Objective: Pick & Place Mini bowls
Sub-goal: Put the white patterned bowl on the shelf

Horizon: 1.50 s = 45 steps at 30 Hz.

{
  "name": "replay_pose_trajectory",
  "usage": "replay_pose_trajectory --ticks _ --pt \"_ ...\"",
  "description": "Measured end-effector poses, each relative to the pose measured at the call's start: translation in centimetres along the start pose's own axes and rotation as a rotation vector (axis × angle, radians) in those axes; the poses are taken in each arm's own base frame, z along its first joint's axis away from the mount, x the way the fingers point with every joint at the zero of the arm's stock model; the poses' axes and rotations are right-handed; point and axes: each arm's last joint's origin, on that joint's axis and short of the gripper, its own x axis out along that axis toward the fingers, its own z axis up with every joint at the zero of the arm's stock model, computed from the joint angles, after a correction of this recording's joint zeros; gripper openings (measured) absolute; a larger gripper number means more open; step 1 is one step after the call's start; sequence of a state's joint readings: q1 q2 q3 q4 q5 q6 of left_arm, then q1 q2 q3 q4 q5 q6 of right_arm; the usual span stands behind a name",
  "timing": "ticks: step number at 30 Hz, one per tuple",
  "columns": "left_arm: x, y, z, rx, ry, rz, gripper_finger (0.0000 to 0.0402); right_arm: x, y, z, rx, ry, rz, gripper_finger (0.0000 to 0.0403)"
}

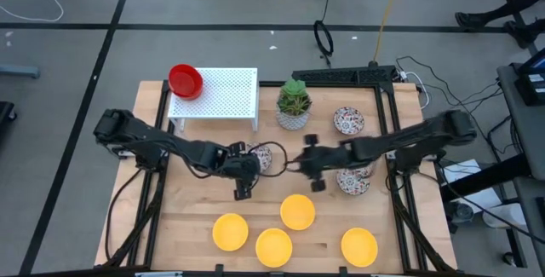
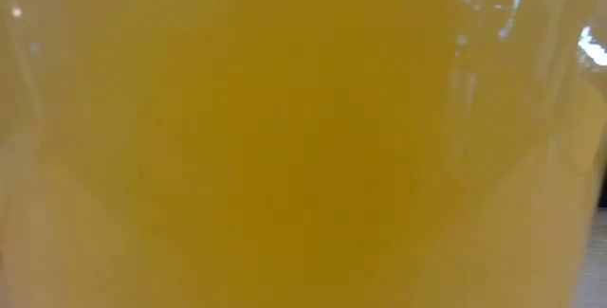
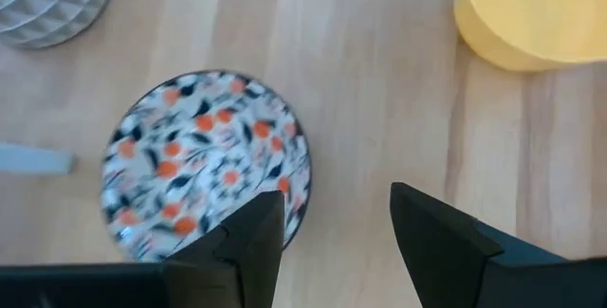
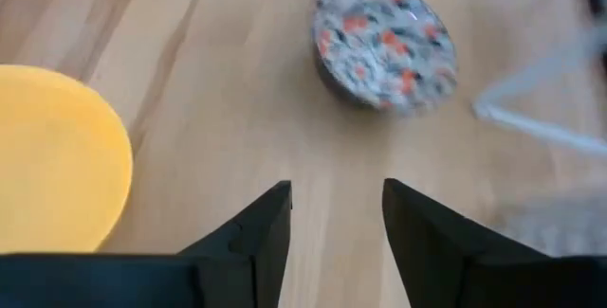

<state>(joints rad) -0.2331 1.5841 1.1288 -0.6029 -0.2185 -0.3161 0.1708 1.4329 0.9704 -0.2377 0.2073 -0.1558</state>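
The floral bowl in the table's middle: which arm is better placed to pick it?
Probably left. The left gripper is open beside the floral bowl; the right gripper, also open, is farther away.

Four mini bowls are showing plain bright yellow on the pale wooden table. Three floral bowls beside the plant pot are showing white with red-and-dark flower print. The red bowl is showing glossy red on the white perforated shelf. The pot is carrying green leaves
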Motion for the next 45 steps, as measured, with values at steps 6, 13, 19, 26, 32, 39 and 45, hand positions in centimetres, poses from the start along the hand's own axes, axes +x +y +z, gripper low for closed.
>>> replay_pose_trajectory --ticks 6,13,19,26,32,39,45 --pt "2.1 0.6 -1.3 -0.031 -0.063 -0.011 0.0198 -5.4 0.1 -4.2 0.155 -0.101 -0.108 0.0165" --pt "4.0 1.8 -2.9 -0.067 -0.085 -0.016 0.0198 -8.6 0.7 -7.3 0.280 -0.195 -0.140 0.0173" --pt "5.4 2.5 -3.9 -0.073 -0.025 0.014 0.0198 -9.5 1.0 -8.1 0.290 -0.177 -0.186 0.0173" --pt "8.2 2.2 -4.4 0.047 0.060 0.029 0.0194 -9.5 1.0 -8.1 0.288 -0.175 -0.191 0.0173" --pt "8.0 2.2 -3.7 0.129 0.027 0.039 0.0107 -9.5 1.0 -8.2 0.283 -0.162 -0.195 0.0170" --pt "7.0 1.9 -2.1 0.197 0.002 0.020 0.0023 -9.4 1.0 -8.3 0.281 -0.157 -0.195 0.0154" --pt "4.7 0.8 0.9 0.284 -0.008 0.030 0.0029 -9.4 1.0 -8.3 0.279 -0.155 -0.193 0.0143"
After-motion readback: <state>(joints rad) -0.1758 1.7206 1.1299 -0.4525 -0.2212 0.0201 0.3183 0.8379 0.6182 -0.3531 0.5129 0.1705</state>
